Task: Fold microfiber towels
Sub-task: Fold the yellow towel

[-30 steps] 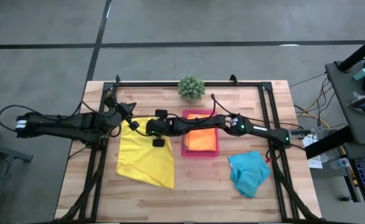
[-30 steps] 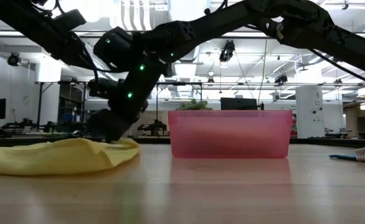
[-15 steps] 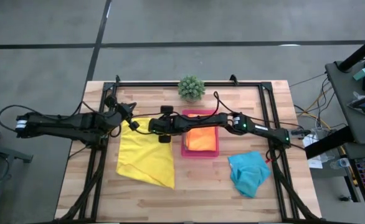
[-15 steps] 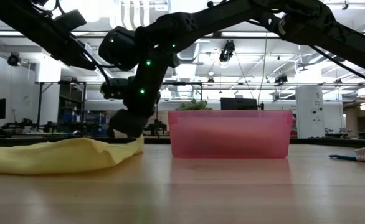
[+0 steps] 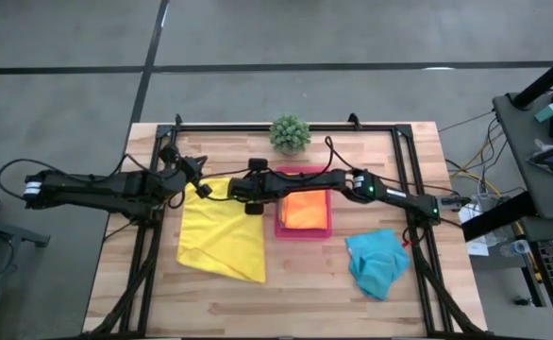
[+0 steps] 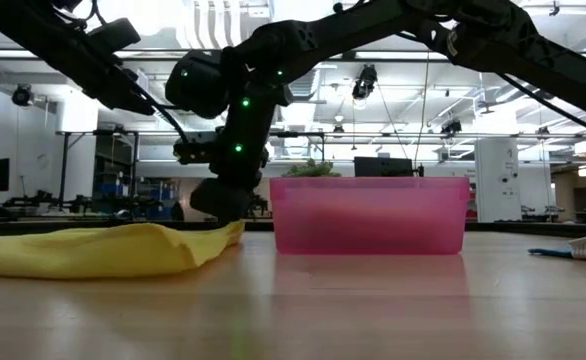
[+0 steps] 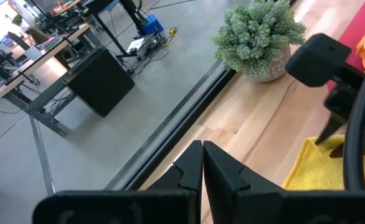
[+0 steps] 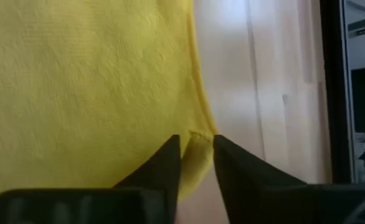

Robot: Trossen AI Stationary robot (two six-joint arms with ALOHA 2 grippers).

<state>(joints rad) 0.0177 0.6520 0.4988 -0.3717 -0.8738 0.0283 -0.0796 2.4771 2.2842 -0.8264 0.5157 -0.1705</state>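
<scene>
- While the yellow towel (image 5: 223, 235) lies spread at centre-left of the high view on the wooden surface (image 5: 286, 297), both arms reach in over its upper edge.
- Right hand (image 8: 196, 152) sits at the towel's upper right corner, just left of the pink tray (image 5: 304, 229); its two fingers stand slightly parted with the yellow hem between them, and whether they pinch it cannot be told.
- Left hand (image 7: 202, 163) is at the towel's upper left corner with its fingers pressed together, closed; no cloth is caught in them.
- Pink tray stands right beside the yellow towel at frame centre and holds the folded orange towel (image 5: 307, 210).
- In the low view the tray's wall (image 6: 369, 214) rises just right of the right arm, close against the towel's edge.
- Turquoise towel (image 5: 377, 262) lies crumpled at lower right, a short way from the tray.
- Small potted plant (image 5: 290, 133) stands at the surface's upper edge, above the tray.
</scene>
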